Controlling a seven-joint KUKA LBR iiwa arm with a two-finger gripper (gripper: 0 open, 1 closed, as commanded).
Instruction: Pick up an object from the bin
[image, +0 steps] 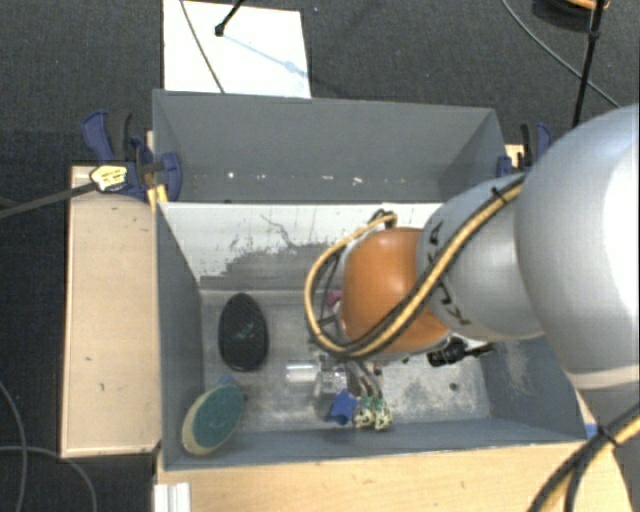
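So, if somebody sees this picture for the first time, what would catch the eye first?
The big silver arm with its orange cover comes in from the right, over the front middle of the bin. Just by its gripper lie a small blue piece and a green-and-white piece. Further left are a black oval and, in the front left corner, a round green pad.

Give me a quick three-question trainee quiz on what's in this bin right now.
1. True or false: the black oval object lies toward the view's left of the gripper.
2. What sits in the bin's lower left corner in the view? A) round green disc B) red ball C) yellow cup
3. From which side of the view does the arm reach in?
Key: 1 true; 2 A; 3 the right.
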